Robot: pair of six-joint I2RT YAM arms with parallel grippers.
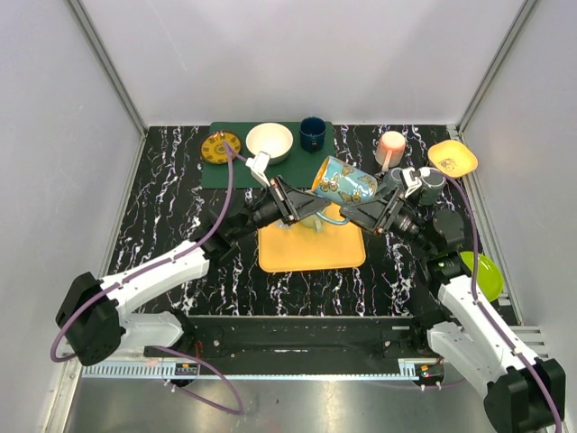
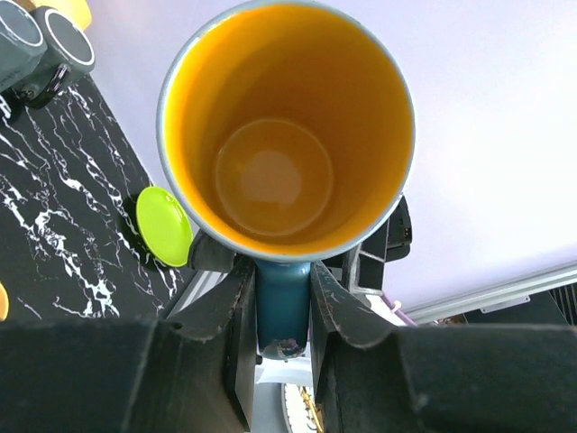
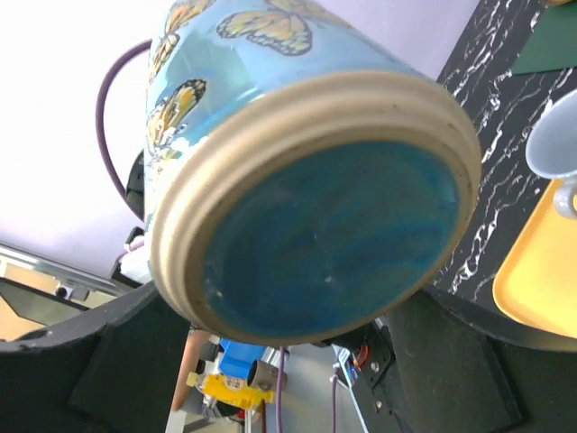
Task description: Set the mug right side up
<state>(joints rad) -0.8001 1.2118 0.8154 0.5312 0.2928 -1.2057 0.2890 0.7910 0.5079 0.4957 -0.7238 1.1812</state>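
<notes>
left tool [image 1: 305, 209]: clamped on handle [image 2: 283, 307] of mug [image 1: 344, 183] | right tool [image 1: 371, 215]: spread wide about mug base, grip unclear | mug: tilted above yellow tray [image 1: 311, 254]

Mug [image 1: 345, 180]: blue glaze with yellow butterflies, orange-yellow interior, empty, tan unglazed foot ring around a blue base. Raised off the tabletop [image 1: 180, 234], lying near horizontal just off centre; mouth towards 9 o'clock, base towards 3 o'clock.
</notes>
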